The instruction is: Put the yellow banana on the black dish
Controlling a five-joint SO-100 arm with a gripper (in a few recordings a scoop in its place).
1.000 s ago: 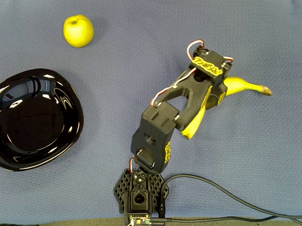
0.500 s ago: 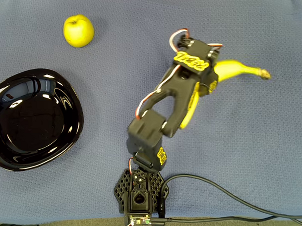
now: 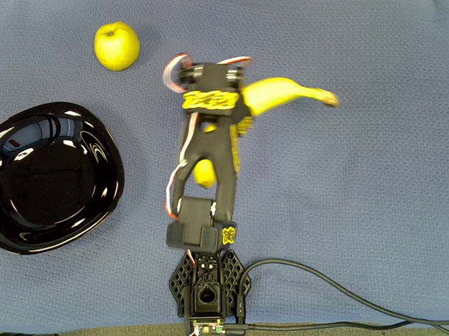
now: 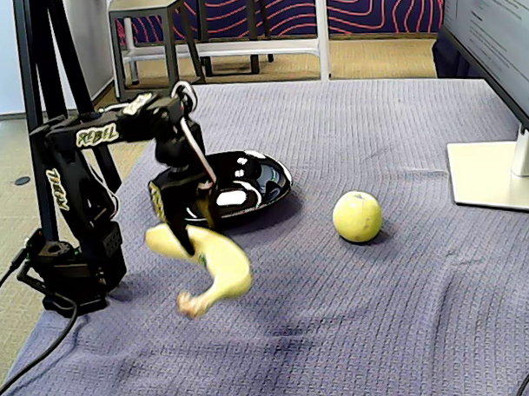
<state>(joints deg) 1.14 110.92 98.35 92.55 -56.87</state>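
Since a second ago I see the arm has swung left in the overhead view, carrying the yellow banana [image 3: 277, 92] toward the black dish [image 3: 51, 178]. My fingers [image 4: 184, 219] grip the banana, clear above the desk [image 3: 373, 207]. An apple [image 4: 358, 216] sits beside the dish.

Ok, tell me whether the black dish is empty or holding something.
Empty. The black dish shows only reflections; the yellow banana hangs in the gripper beside it.
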